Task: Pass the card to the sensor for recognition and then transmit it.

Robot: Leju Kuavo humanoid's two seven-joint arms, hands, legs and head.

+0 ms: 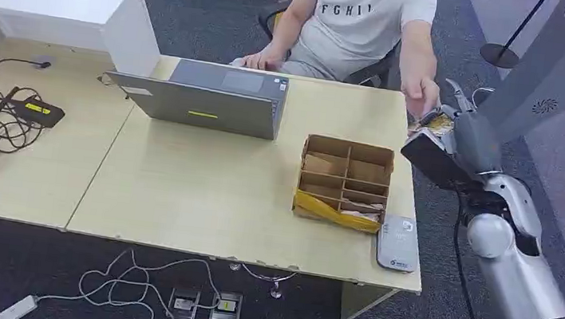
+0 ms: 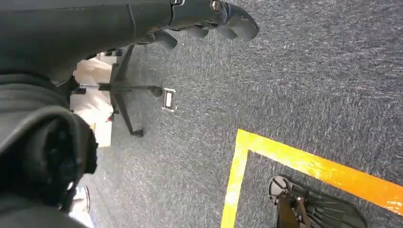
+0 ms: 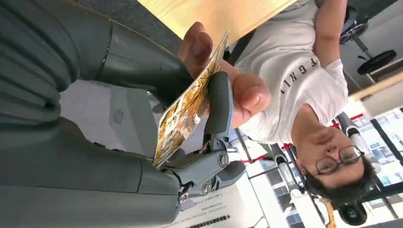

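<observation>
**Card held at the counter's far right corner, person's hand on it**

Nearest, the left hand (image 2: pixel 209 19) hangs over grey carpet with a yellow floor line (image 2: pixel 304 164), its fingers open and holding nothing. On the counter (image 1: pixel 202 198), a grey sensor pad (image 1: pixel 397 242) lies at the near right edge, just beside a compartmented cardboard box (image 1: pixel 343 182). Farther back sits an open laptop (image 1: pixel 210 97). Off the far right corner, the right hand (image 1: pixel 445 146) pinches the patterned card (image 3: pixel 187 109) between thumb and fingers. A person's hand (image 3: pixel 237 85) touches the card from the other side; the person sits behind the counter.
</observation>
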